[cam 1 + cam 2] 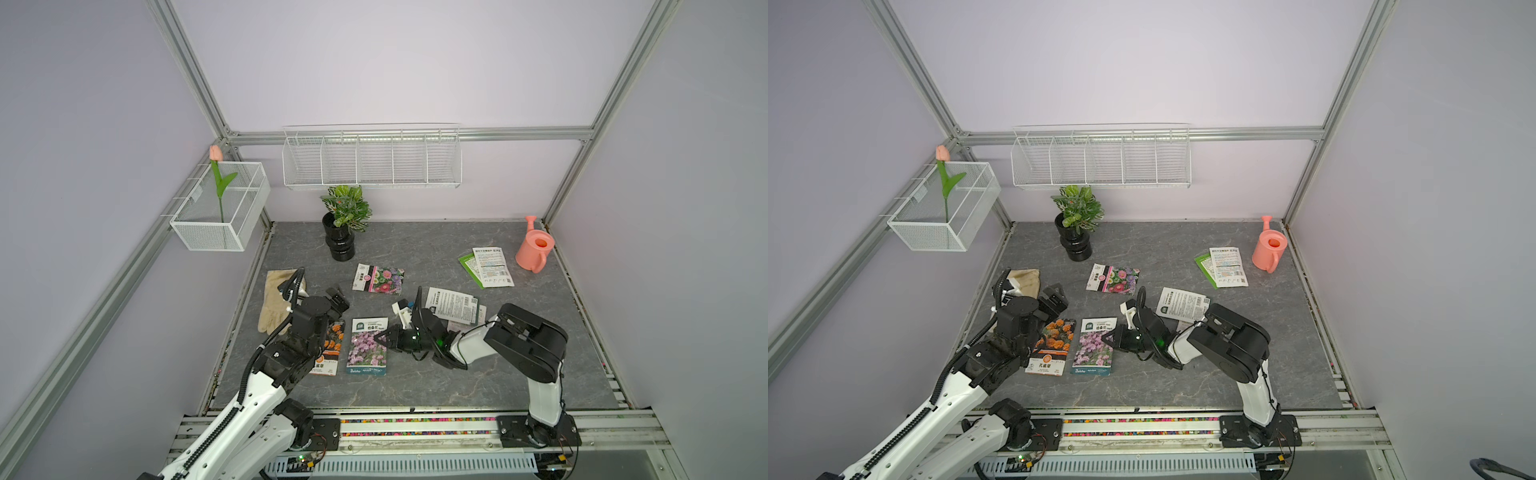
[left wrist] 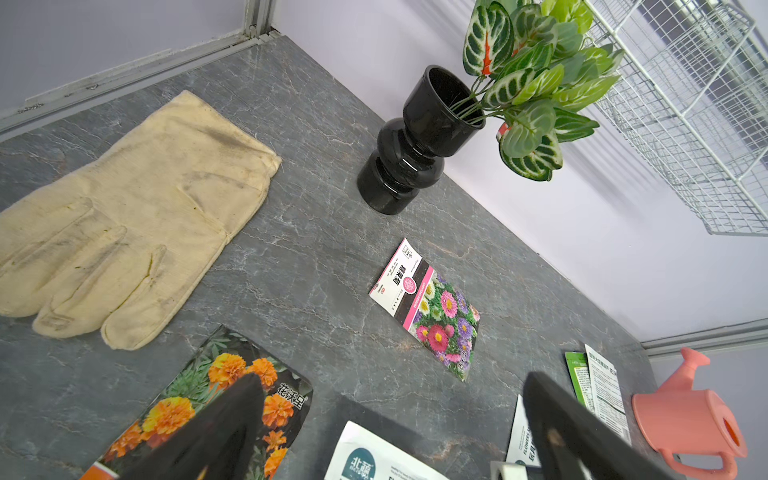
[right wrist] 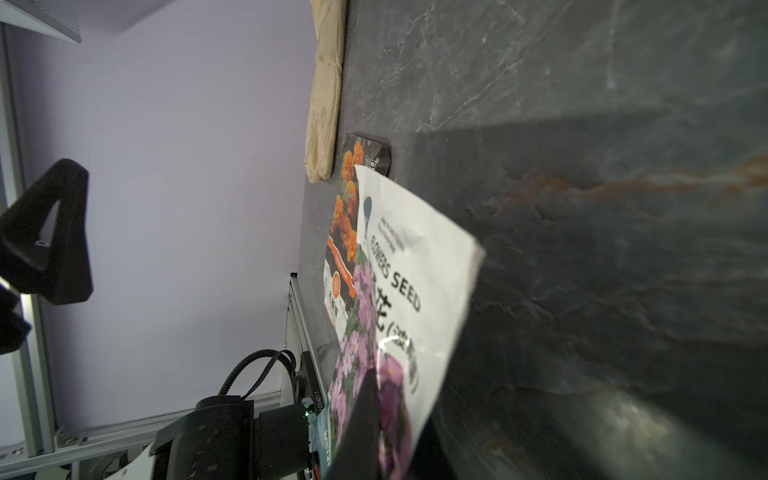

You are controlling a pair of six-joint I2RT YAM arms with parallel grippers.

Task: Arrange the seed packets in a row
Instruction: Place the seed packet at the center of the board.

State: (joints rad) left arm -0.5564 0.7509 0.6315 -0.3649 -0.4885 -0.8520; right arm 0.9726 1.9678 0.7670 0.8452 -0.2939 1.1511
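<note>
Two seed packets lie side by side near the front. The orange-flower packet (image 1: 330, 351) (image 1: 1052, 347) (image 2: 232, 386) is on the left and the pink-flower packet (image 1: 368, 347) (image 1: 1094, 347) (image 3: 415, 270) on the right. My right gripper (image 1: 380, 337) (image 1: 1106, 334) (image 3: 386, 386) is shut on the pink packet's right edge, which is slightly raised. My left gripper (image 1: 336, 301) (image 1: 1054, 297) (image 2: 392, 382) hovers open over the orange packet's far end, holding nothing. A mixed-flower packet (image 1: 378, 279) (image 2: 428, 309) lies mid-table. White-backed packets (image 1: 451, 305) lie behind my right wrist. Another white-backed packet (image 1: 492, 267) overlaps a green one (image 1: 467, 264) at the back right.
A beige glove (image 1: 276, 299) (image 2: 124, 224) lies at the left edge, beside my left arm. A black vase with a leafy plant (image 1: 340, 241) stands at the back. A pink watering can (image 1: 534, 249) sits in the back right corner. White wire baskets (image 1: 370, 158) hang on the walls.
</note>
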